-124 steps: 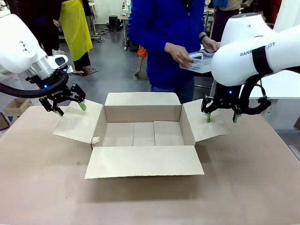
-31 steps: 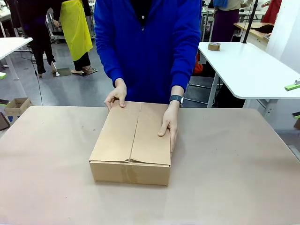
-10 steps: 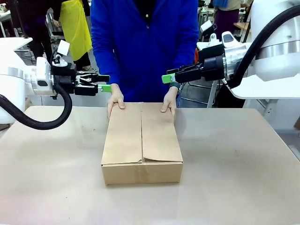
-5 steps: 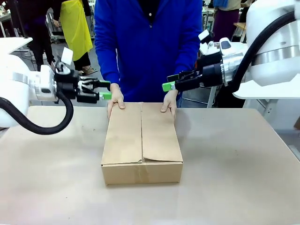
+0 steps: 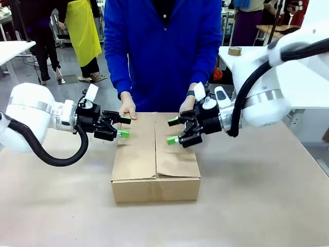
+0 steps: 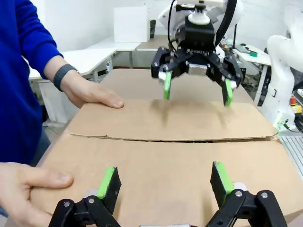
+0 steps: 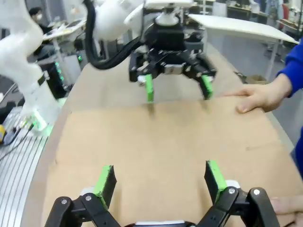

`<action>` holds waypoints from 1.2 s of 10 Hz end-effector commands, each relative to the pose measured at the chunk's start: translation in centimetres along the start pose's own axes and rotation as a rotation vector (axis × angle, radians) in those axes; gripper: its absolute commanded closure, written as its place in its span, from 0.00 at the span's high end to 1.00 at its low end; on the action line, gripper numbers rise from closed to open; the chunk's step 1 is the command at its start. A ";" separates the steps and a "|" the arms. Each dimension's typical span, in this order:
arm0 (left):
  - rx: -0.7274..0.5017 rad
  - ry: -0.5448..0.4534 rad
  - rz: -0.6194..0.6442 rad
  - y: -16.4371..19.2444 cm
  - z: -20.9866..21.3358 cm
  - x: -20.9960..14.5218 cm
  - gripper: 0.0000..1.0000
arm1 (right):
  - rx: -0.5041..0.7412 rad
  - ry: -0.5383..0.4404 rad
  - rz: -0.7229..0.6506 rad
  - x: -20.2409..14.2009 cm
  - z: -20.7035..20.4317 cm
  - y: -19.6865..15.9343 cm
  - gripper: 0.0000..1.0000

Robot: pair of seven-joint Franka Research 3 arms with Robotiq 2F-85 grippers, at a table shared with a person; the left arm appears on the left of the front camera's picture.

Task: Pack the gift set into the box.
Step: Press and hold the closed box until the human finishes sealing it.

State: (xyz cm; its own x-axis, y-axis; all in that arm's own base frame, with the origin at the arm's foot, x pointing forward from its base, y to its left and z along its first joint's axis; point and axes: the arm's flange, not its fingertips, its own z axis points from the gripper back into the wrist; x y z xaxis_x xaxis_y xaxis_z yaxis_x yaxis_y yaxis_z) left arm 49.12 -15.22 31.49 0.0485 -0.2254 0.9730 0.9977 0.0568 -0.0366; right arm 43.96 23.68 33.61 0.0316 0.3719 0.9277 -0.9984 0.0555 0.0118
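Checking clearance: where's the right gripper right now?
Front view: the right gripper, open, hovers over the right top flap of the box, near the person's hand at the far edge, facing the left gripper.

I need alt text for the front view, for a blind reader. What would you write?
A closed brown cardboard box lies on a table, with the open left gripper and open right gripper reaching over its top from either side. A person in blue rests both hands on its far edge.
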 end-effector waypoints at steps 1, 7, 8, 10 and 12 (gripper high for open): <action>-0.053 0.044 0.035 0.8 -0.8 0.3 1.00 | -0.017 0.022 0.090 -0.4 0.0 -0.5 1.00; -0.194 0.133 -0.019 -0.1 -1.8 -1.4 1.00 | 0.046 0.060 -0.058 -2.8 -0.7 -2.9 1.00; -0.206 0.160 -0.022 -0.1 -1.8 -1.7 1.00 | 0.048 0.070 -0.070 -3.1 -0.5 -3.0 1.00; -0.196 0.216 0.006 0.1 -1.8 -2.0 1.00 | 0.068 0.080 -0.110 -3.8 0.1 -3.4 1.00; -0.177 0.124 -0.029 0.0 -1.6 -0.7 1.00 | 0.043 0.041 -0.059 -3.0 -0.6 -2.4 1.00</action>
State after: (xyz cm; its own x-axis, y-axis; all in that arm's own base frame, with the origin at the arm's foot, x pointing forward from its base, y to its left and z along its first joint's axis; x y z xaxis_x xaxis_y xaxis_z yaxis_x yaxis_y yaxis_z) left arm 49.35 -16.64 30.78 0.0134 -0.3461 0.9381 0.9903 -0.1248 -0.0602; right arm 46.58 22.77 30.95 0.1032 0.4088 0.9068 -0.9946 0.0375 0.0963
